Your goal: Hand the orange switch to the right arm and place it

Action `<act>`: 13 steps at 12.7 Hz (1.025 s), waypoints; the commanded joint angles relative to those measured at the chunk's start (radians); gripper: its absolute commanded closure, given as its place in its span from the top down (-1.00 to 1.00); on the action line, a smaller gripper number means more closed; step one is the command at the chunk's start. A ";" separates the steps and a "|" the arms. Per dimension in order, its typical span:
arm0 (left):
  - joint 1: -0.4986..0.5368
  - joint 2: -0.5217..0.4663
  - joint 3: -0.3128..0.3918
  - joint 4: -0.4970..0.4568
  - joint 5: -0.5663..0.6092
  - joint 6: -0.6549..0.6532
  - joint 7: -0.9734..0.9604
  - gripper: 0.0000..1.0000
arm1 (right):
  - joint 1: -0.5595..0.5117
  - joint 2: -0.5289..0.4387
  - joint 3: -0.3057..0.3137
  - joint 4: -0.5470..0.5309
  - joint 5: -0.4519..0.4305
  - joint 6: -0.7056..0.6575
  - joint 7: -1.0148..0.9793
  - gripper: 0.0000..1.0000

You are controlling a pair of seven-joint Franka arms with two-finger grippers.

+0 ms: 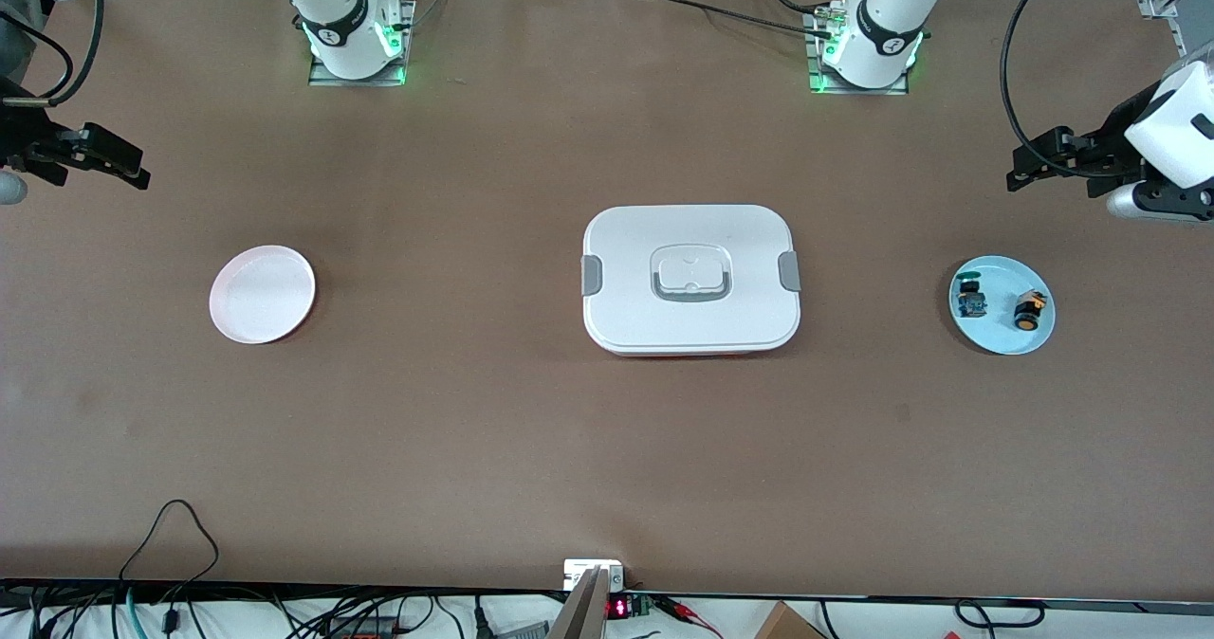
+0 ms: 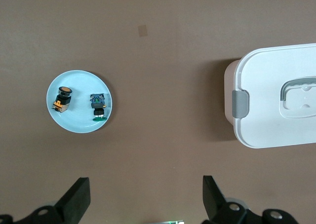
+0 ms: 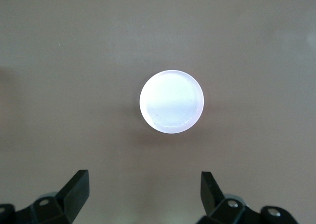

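The orange switch (image 1: 1030, 310), black with an orange cap, lies on a light blue plate (image 1: 1001, 337) at the left arm's end of the table. It also shows in the left wrist view (image 2: 61, 98) on that plate (image 2: 79, 124). My left gripper (image 1: 1024, 167) hangs open and empty over the bare table beside the plate; its jaws stand wide apart in its wrist view (image 2: 146, 184). My right gripper (image 1: 128, 170) hangs open and empty at the right arm's end of the table, wide apart in its wrist view (image 3: 144, 177).
A small blue-bodied part with a green top (image 1: 970, 299) shares the blue plate. A white lidded box (image 1: 690, 279) sits mid-table. A pale round plate (image 1: 262, 294) lies toward the right arm's end and shows under the right wrist camera (image 3: 171, 101).
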 commanded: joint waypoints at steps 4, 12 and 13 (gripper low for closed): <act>-0.001 0.013 0.003 0.031 -0.007 -0.033 -0.007 1.00 | -0.002 0.006 0.002 0.024 0.001 -0.026 -0.013 1.00; 0.002 0.021 0.008 0.030 -0.005 -0.060 -0.005 1.00 | -0.002 0.006 0.000 0.024 0.001 -0.026 -0.013 1.00; 0.000 0.022 0.008 0.031 -0.005 -0.104 -0.004 1.00 | -0.002 0.006 0.000 0.024 0.001 -0.026 -0.012 1.00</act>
